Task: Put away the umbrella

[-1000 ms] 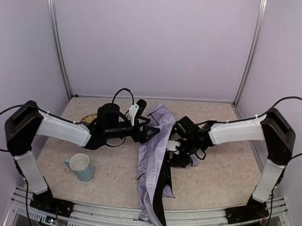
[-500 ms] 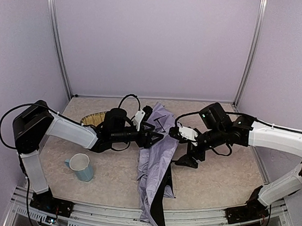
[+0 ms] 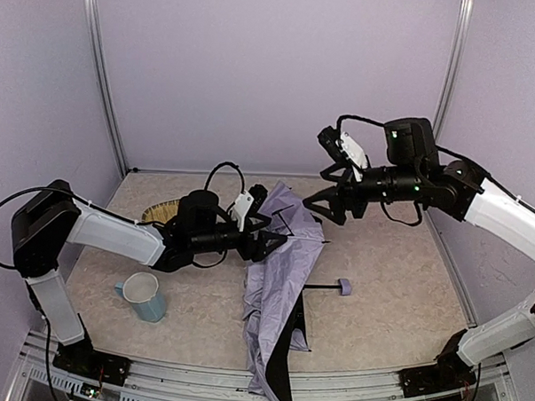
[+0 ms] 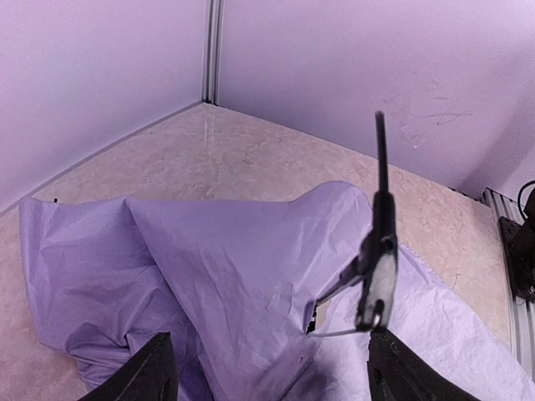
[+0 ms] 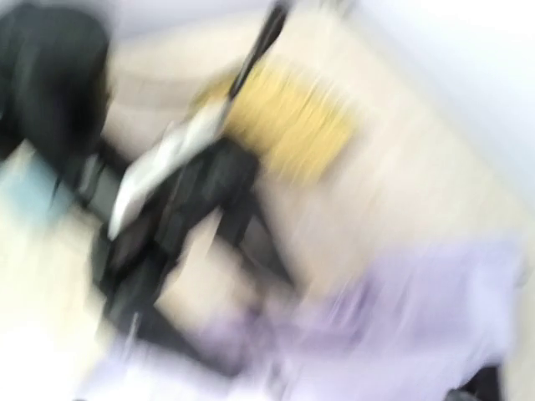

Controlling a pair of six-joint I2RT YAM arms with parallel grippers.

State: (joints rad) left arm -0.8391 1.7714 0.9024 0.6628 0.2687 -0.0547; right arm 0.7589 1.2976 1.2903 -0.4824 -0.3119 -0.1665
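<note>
The umbrella (image 3: pixel 268 298) lies slumped on the surface (image 3: pixel 398 268) between your arms, its knob (image 3: pixel 344 287) to the right. Both the left gripper (image 3: pixel 273 243), at the umbrella's far end, and the raised right gripper (image 3: pixel 323 208) stand apart and empty; gather the loose folds before clamping.

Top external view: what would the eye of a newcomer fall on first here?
The umbrella, a crumpled lavender heap with black lining showing, lies mid-table and spills over the near edge, its handle knob out to the right. The left gripper, open, sits at the upper fabric, while the right gripper hangs open in the air over the far right of the table.
</note>
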